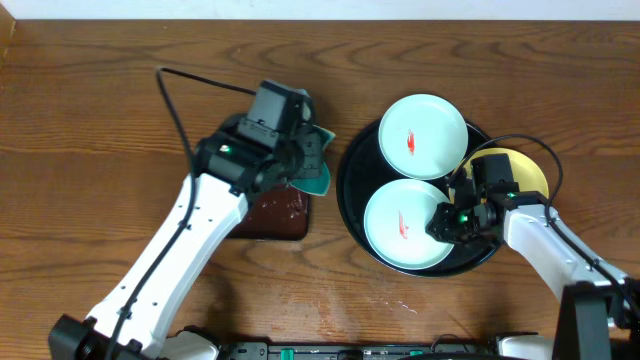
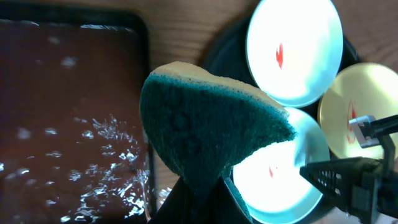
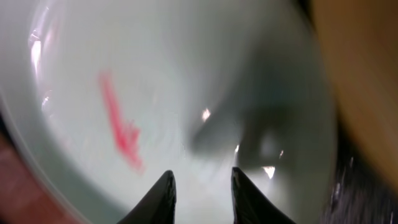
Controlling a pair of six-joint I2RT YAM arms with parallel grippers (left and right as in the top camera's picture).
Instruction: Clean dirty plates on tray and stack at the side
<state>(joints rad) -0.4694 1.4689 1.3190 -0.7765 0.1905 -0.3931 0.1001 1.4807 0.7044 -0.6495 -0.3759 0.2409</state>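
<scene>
Left claw point(image 2: 208, 193) grips a green sponge point(image 2: 205, 118); right claw point(image 3: 200, 190), slightly parted, hangs above a red-smeared plate point(image 3: 143, 74) on the tray point(image 1: 346, 188).

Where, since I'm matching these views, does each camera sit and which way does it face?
Overhead: above the table, looking straight down at the black tray of plates; the left arm and right arm show.
Left wrist: on the left arm, looking down past its fingers and their sponge at the plates.
Right wrist: on the right arm, close over the near plate; its fingers show.
Shared: all three show that plate's red smear.
</scene>
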